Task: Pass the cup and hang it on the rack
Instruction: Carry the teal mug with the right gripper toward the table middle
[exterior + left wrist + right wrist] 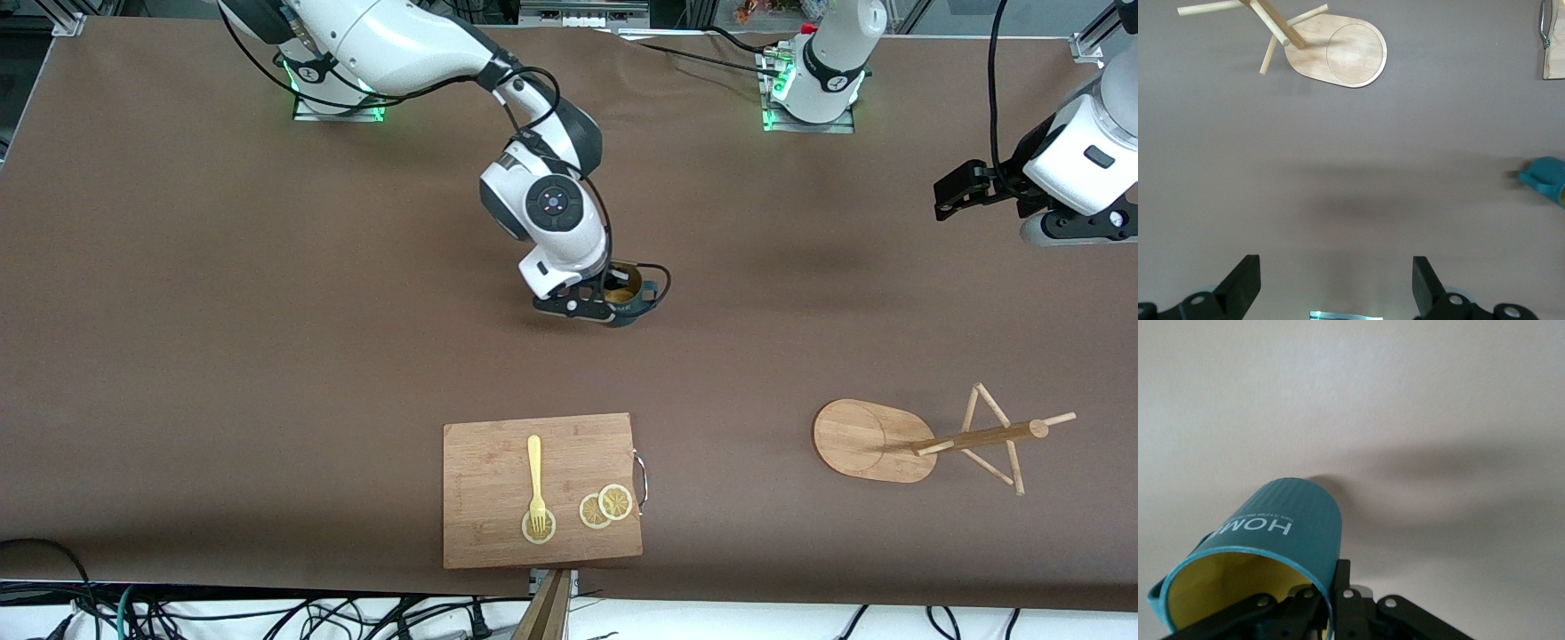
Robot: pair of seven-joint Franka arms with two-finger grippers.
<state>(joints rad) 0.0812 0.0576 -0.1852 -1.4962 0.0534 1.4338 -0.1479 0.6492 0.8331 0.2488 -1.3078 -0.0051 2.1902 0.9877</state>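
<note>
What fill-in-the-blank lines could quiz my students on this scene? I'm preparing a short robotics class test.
1. The right gripper is shut on the ____.
2. The rack stands nearer to the front camera than the cup, toward the ____ arm's end of the table.
3. The left gripper, waiting in the air, has its fingers ____.
4. A yellow fork lies on the cutting ____.

Missing words: cup; left; open; board

The right gripper point(597, 300) is covering much of the cup point(628, 295) in the front view, so the rim and one side are all that is showing. In the right wrist view the frame edge is cutting off the cup's point(1265, 553) mouth and the fingers point(1338, 583) near it. In the left wrist view the cup point(1546, 179) is showing only as a sliver at the edge, and the rack's point(1338, 50) post and pegs are running out of frame.
</note>
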